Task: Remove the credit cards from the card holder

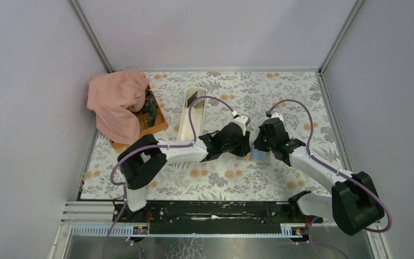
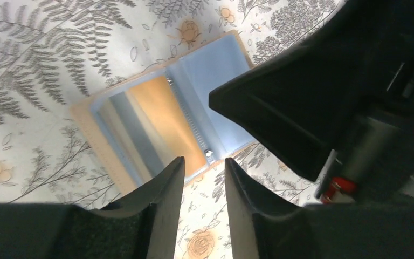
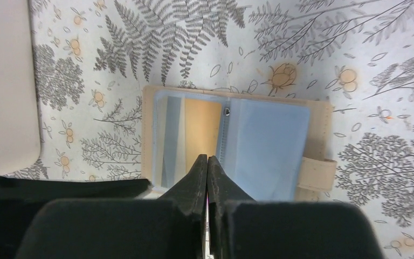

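The card holder (image 3: 237,140) lies open on the floral tablecloth, with a tan cover, light blue sleeves and a tan strap on the right. It also shows in the left wrist view (image 2: 215,70), and a blue corner shows in the top view (image 1: 257,155). A yellow-orange credit card (image 3: 172,135) sits in its left sleeve, also seen in the left wrist view (image 2: 132,127). My right gripper (image 3: 207,159) is shut and empty, its tips over the holder's spine. My left gripper (image 2: 205,167) is open and empty at the holder's near edge. In the top view both grippers, left (image 1: 242,141) and right (image 1: 259,143), meet over the holder.
A long white oval tray (image 1: 186,127) stands left of the holder with a dark flat thing (image 1: 193,97) at its far end; its rim shows in the right wrist view (image 3: 5,81). A pink cloth (image 1: 116,102) drapes a brown wooden box (image 1: 156,123) at the back left.
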Robot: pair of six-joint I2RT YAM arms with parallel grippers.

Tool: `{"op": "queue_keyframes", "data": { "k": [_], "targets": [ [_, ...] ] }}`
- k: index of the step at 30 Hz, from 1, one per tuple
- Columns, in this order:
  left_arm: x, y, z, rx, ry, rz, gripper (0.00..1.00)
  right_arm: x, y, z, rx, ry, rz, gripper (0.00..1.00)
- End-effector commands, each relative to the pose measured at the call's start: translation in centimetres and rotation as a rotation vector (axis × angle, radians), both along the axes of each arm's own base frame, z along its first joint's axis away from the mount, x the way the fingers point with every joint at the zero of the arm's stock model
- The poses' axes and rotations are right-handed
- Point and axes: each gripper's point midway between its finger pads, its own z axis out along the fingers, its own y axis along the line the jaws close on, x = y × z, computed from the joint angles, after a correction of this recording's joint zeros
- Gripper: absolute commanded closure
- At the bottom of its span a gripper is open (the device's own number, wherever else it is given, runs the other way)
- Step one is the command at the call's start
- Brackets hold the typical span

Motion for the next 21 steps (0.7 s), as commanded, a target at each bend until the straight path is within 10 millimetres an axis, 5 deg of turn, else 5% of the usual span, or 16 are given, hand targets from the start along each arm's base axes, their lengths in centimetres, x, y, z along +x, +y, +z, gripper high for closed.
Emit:
{"op": "queue_keyframes", "data": {
  "k": [1,6,9,13,17,21],
  "targets": [
    [0.6,1.7,0.2,0.025,-0.065,0.049,0.42,1.0,1.8,-0.6,0.075,0.01,0.034,1.0],
    [0.7,2.0,-1.4,-0.032,0.014,0.035,0.13,0.5,3.2,-2.2,0.128,0.049,0.095,0.99],
    [1.2,2.0,-1.7,-0.068,0.031,0.044,0.13,0.4,3.3,-2.8,0.148,0.056,0.103,0.8],
    [2.0,2.4,-2.4,-0.026,0.012,0.074,0.24,0.4,2.3,-3.6,0.155,0.067,0.073,0.62],
    [2.4,2.6,-2.8,-0.002,0.004,0.088,0.52,0.1,2.4,-4.4,0.176,0.095,0.08,0.61],
    [2.6,2.8,-2.9,0.01,0.005,0.094,0.7,-0.1,2.4,-5.1,0.175,0.116,0.082,0.62]
  ]
}}
